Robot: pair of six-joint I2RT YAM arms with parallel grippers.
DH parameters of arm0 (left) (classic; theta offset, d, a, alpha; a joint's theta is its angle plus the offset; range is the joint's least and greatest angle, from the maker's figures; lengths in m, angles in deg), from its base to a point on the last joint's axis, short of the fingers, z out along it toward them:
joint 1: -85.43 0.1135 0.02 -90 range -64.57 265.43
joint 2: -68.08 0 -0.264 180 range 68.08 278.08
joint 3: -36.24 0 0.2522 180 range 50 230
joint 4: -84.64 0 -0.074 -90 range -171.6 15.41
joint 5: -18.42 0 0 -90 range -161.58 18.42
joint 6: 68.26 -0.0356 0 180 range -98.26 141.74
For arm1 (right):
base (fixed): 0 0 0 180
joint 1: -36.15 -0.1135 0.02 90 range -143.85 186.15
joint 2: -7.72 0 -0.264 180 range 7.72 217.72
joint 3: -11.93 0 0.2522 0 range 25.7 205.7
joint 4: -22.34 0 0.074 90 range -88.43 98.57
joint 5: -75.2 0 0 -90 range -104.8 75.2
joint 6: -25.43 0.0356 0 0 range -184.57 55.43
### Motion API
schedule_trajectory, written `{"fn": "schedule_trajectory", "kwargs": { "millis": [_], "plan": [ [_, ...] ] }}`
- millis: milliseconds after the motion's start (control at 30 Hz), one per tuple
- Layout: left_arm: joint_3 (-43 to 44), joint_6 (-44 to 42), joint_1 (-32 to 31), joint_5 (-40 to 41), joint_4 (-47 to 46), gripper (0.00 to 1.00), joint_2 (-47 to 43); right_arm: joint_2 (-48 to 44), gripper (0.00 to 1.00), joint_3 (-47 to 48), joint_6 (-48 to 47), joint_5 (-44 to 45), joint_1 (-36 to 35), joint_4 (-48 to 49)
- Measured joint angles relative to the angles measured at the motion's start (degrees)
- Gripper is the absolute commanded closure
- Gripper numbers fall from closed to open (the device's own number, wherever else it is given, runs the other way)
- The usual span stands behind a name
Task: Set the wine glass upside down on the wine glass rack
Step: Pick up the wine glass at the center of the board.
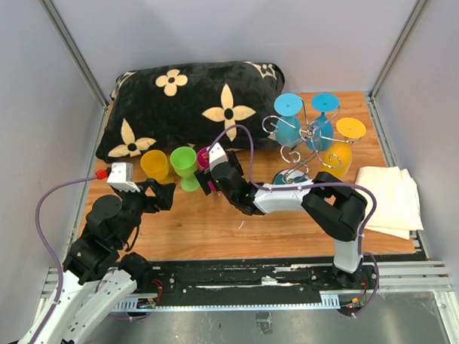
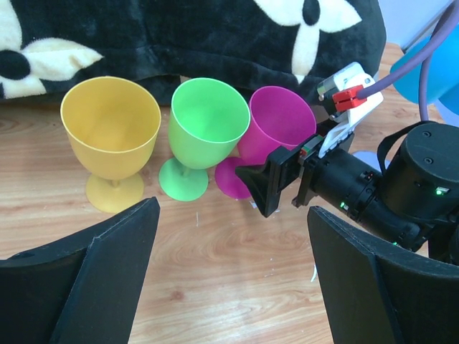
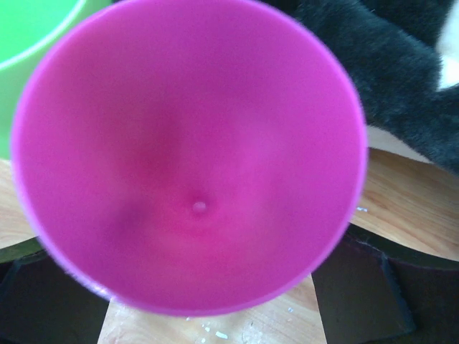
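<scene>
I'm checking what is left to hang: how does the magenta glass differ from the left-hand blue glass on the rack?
The magenta glass is pink-purple; the blue glass is light blue. The magenta glass stands upright, mouth up, on the table; the blue glass hangs upside down, foot up, on the wine glass rack. Both are opaque stemmed goblets of like shape.

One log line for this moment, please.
phase: pre-grasp | right gripper: open, around upright magenta glass | left gripper: open, empty | wine glass rack: two blue glasses, one orange glass hung upside down
</scene>
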Motion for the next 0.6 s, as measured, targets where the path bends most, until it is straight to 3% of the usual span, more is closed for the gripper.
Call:
{"fn": "schedule_trajectory", "kwargs": {
  "millis": [600],
  "plan": [
    [0.00,-0.02,0.00,0.00,-0.35,0.12,0.07,4.61,0.03,-0.74,-1.44,0.46,1.29,9.92]
  ]
}}
